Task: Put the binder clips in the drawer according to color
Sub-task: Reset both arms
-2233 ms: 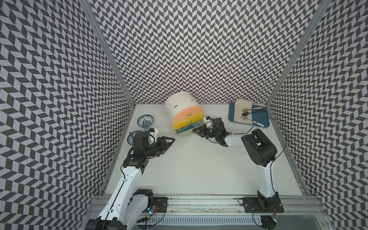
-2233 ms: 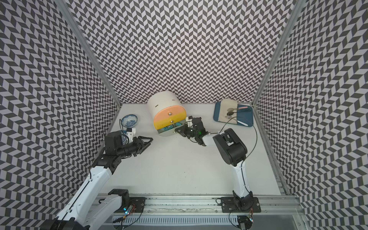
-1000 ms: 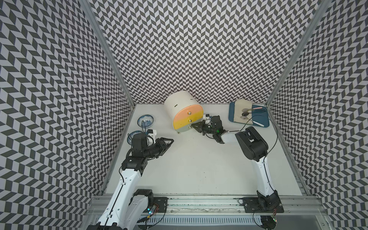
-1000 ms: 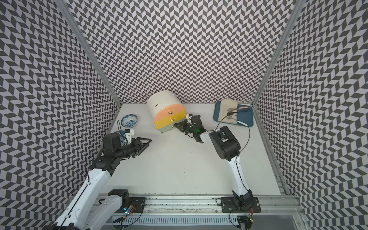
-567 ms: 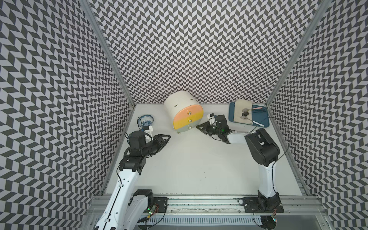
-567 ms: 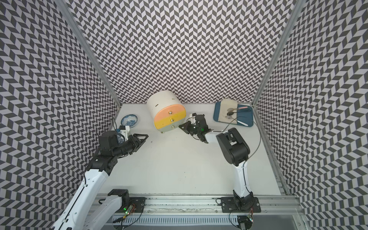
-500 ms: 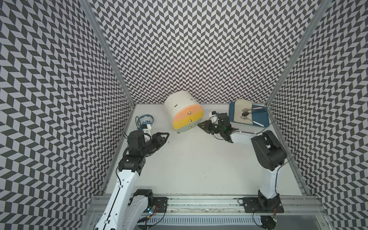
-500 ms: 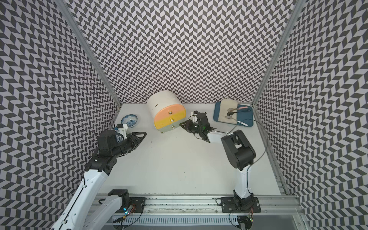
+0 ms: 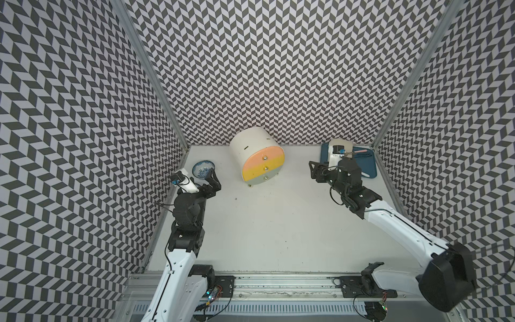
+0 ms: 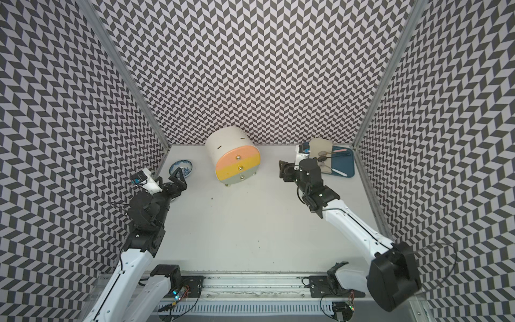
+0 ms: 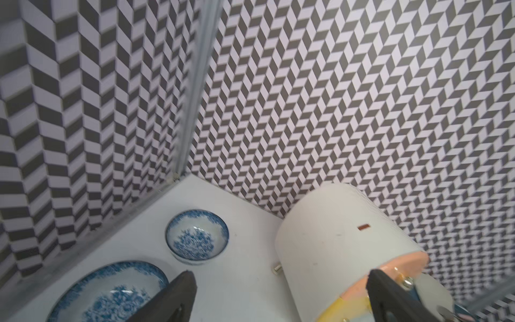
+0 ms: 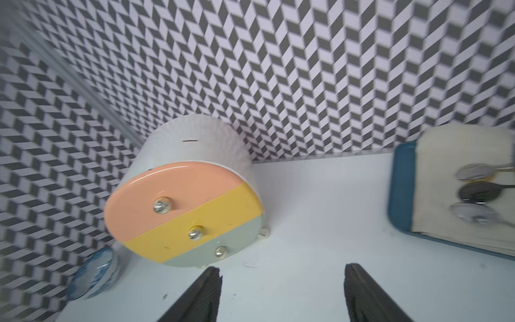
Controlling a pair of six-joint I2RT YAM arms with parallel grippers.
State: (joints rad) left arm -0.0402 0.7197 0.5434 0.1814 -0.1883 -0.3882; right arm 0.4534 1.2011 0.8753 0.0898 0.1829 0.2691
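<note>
The drawer, a cream rounded cabinet, stands at the middle of the desk's back edge. We see its three fronts, salmon, yellow and pale grey-green, all sitting flush, each with a metal knob. Toward the left edge rests a small blue-and-white bowl, apart from the drawer, with a matching plate nearer the front. The left gripper hangs by that plate, jaws spread wide, holding nothing. In the back right corner lies a blue tray carrying spoons on a napkin. Between tray and drawer the right gripper hangs, jaws wide and empty.
</note>
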